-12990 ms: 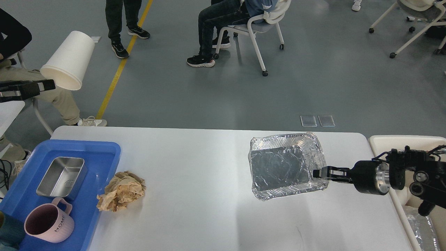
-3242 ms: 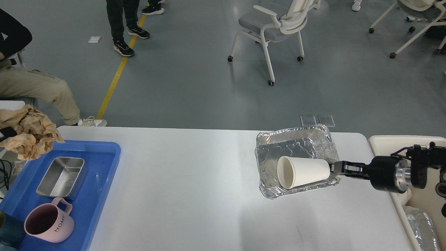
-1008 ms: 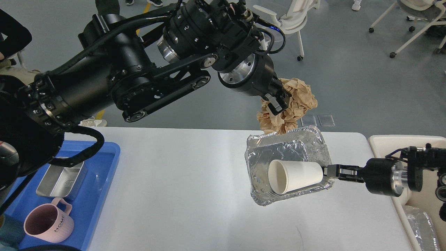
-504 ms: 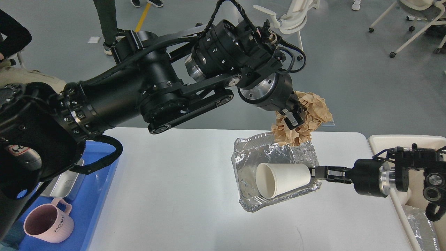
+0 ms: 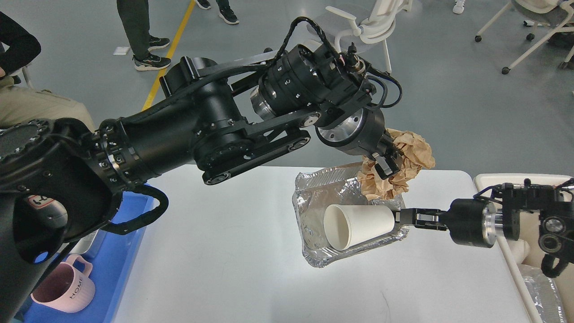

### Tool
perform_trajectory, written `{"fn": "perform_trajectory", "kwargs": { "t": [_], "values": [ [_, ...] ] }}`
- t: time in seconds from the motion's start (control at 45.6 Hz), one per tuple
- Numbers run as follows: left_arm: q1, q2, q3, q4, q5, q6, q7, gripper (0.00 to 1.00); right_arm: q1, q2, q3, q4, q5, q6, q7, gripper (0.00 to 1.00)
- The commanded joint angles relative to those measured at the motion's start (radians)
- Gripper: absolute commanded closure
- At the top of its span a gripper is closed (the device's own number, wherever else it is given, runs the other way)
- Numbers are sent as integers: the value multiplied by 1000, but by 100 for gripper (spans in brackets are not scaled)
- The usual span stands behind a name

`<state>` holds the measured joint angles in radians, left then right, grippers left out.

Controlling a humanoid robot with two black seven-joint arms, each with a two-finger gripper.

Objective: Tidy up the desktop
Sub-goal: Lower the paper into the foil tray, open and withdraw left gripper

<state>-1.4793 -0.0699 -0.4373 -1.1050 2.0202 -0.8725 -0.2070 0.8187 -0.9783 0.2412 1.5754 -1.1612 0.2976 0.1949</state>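
Left arm enters low at the left edge, rises across the view and bends down at the wrist; the left gripper [image 5: 386, 162] is clamped on a crumpled brown paper wad [image 5: 406, 163], held above the far end of the foil tray [image 5: 314, 204]. Right arm reaches in level from the right edge; the right gripper [image 5: 401, 216] is closed thin on the tray's right rim, holding the tray tilted.

The desktop [image 5: 233, 251], white and matte, spans the lower middle of the view beneath both arms. At its near left a blue tray [image 5: 112, 278] carries a pink mug [image 5: 63, 289]. At its right edge stands a cream bin [image 5: 511, 181], its contents partly hidden.

In the foil tray a white paper cup [image 5: 356, 226] lies on its side, mouth to the left.

Beyond: grey floor, a yellow line [image 5: 168, 49], a white chair [image 5: 367, 22], standing legs [image 5: 134, 27].
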Motion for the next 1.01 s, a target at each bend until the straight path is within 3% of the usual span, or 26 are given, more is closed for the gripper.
{"fn": "perform_trajectory", "kwargs": {
  "t": [0.0,0.044,0.263,0.613,0.789,0.986],
  "values": [
    [11,-1,-1,-1,-3,9,0,76,14,1,-3,-3,0,0,0,100],
    [14,1,-4,-1,-6,12,0,70,16,0,-5,-3,-2,1,0,100],
    [17,9,-21,-1,-27,15,3,10,16,0,-2,-17,-2,3,0,100],
    [19,25,-29,-1,-87,24,3,5,10,-2,0,-49,-2,6,0,100],
    [45,79,-55,-3,-118,122,5,4,0,-5,0,-66,-2,8,-2,100],
    [177,251,-115,-19,-123,265,12,4,-4,-13,0,-69,-2,8,0,100]
  ]
}}
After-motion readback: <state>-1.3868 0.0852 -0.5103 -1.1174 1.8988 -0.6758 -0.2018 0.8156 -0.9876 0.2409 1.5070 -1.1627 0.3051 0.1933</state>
